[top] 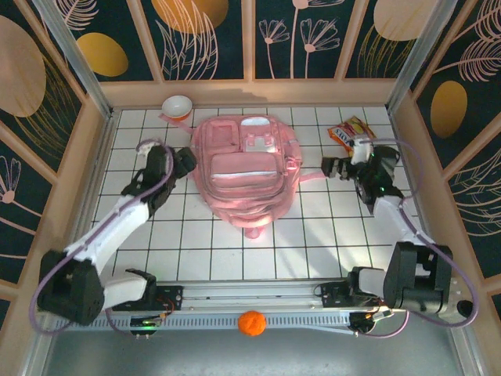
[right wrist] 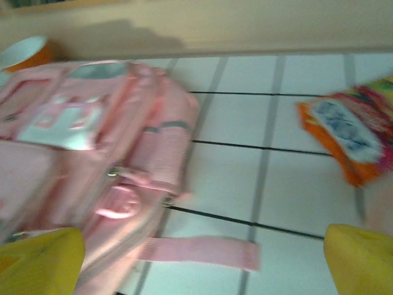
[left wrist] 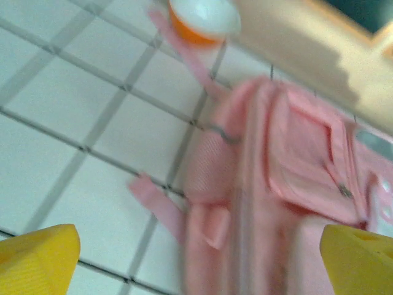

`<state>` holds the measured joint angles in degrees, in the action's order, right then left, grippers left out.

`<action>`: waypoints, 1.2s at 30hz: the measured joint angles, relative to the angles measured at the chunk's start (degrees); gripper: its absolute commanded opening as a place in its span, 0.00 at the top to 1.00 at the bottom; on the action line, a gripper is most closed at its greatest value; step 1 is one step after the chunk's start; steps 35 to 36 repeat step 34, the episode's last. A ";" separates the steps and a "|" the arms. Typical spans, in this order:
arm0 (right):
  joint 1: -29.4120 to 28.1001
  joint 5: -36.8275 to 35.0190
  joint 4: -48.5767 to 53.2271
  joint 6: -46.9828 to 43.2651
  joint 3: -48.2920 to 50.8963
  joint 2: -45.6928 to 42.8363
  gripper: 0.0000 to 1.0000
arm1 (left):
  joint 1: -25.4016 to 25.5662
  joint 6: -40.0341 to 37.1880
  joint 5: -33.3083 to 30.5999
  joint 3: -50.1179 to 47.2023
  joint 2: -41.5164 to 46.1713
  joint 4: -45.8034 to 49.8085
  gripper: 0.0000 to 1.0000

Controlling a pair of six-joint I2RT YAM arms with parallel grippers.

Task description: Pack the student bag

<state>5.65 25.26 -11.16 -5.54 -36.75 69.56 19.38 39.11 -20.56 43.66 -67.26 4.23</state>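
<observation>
Pink student bag [top: 246,176] lying flat at the middle of the table [top: 313,235], nearer the far edge, with an open gripper on each side.

The bag lies with its zipped front pockets and white patch facing up and a strap end pointing toward the near edge. The left gripper [top: 184,163] is just beside the bag's left side, and the left wrist view shows its yellow fingers [left wrist: 37,261] spread wide with nothing between them. The right gripper [top: 330,167] is just beside the bag's right side, its yellow fingers [right wrist: 40,261] also spread wide and empty, above a loose pink strap. A small orange-and-white bowl [top: 178,106] stands at the far edge, close to the bag's far-left corner. A colourful snack packet [top: 348,131] lies toward the far-right corner, apart from the bag. An orange ball [top: 250,322] rests on the rail along the near edge, between the arm bases.
</observation>
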 measured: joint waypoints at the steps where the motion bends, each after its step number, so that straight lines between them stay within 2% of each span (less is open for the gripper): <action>1: 1.25 -1.33 -1.40 0.79 2.21 -0.76 0.01 | 0.02 -2.25 -3.30 -3.78 2.47 -3.74 0.01; 4: 3.34 -4.66 -7.17 3.19 8.87 -1.40 0.01 | 0.00 -9.35 -11.85 -15.32 6.62 -16.57 0.01; 7: 3.58 -5.53 -15.39 4.96 15.06 -0.57 0.01 | -0.17 -16.55 -17.33 -24.98 5.55 -28.70 0.01; 11: 2.93 -5.99 -34.75 6.86 23.39 5.51 0.01 | -0.72 -27.12 -19.04 -27.36 -2.80 -44.63 0.01; 16: -1.81 -10.16 -51.30 5.99 25.03 16.59 0.01 | -1.70 -36.74 -19.06 -29.81 -14.29 -63.84 0.01; 19: -1.88 -15.52 -57.24 7.28 25.59 19.93 0.01 | -3.80 -39.78 -18.47 -32.89 -18.69 -74.40 0.01; 22: -2.95 -19.39 -59.52 7.19 25.07 20.00 0.01 | -8.11 -38.62 -15.89 -31.95 -18.93 -74.20 0.01; 26: -3.63 -20.83 -61.09 6.99 24.79 20.00 0.01 | -15.47 -35.06 -9.99 -25.14 -18.86 -69.09 0.01; 31: -3.61 -21.35 -61.11 6.99 24.79 20.00 0.01 | -16.15 -33.20 -6.40 -24.52 -18.51 -67.58 0.01; 36: -3.50 -21.35 -61.11 6.99 24.79 20.00 0.01 | -16.17 -32.79 -5.66 -24.55 -18.51 -66.82 0.01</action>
